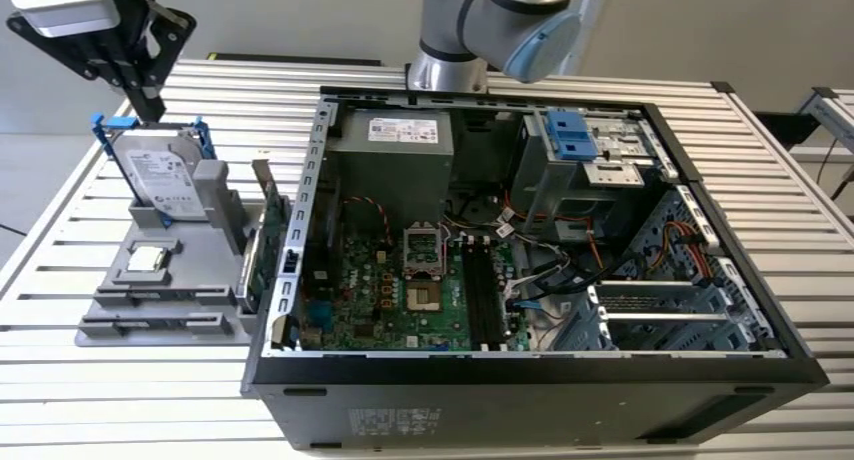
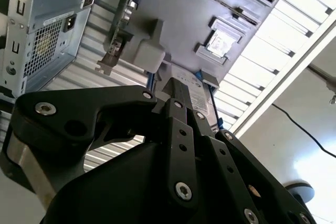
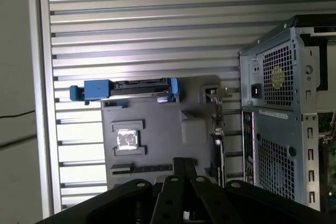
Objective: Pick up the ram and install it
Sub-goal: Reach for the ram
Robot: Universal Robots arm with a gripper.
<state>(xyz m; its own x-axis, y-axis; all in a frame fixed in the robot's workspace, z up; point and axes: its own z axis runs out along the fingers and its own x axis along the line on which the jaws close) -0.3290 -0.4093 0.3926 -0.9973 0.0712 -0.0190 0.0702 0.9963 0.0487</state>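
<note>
My gripper (image 1: pixel 148 108) hangs at the exterior view's upper left, its black fingers pressed together with nothing between them. It is just above the top edge of the silver hard drive in a blue frame (image 1: pixel 167 175). In both wrist views the joined fingertips (image 2: pixel 176 85) (image 3: pixel 184 162) point at the grey holder (image 3: pixel 157 121) beside the computer case. The ram is in the long slots at the front of the grey holder. The long black memory slots (image 1: pixel 481 295) lie on the motherboard inside the open case (image 1: pixel 534 375).
The grey holder (image 1: pixel 187 280) also carries a small silver chip (image 1: pixel 151 260) and a green expansion card (image 1: pixel 274 235) standing on edge next to the case wall. Everything rests on a slatted metal table (image 1: pixel 120 390). The arm's base (image 1: pixel 447 70) stands behind the case.
</note>
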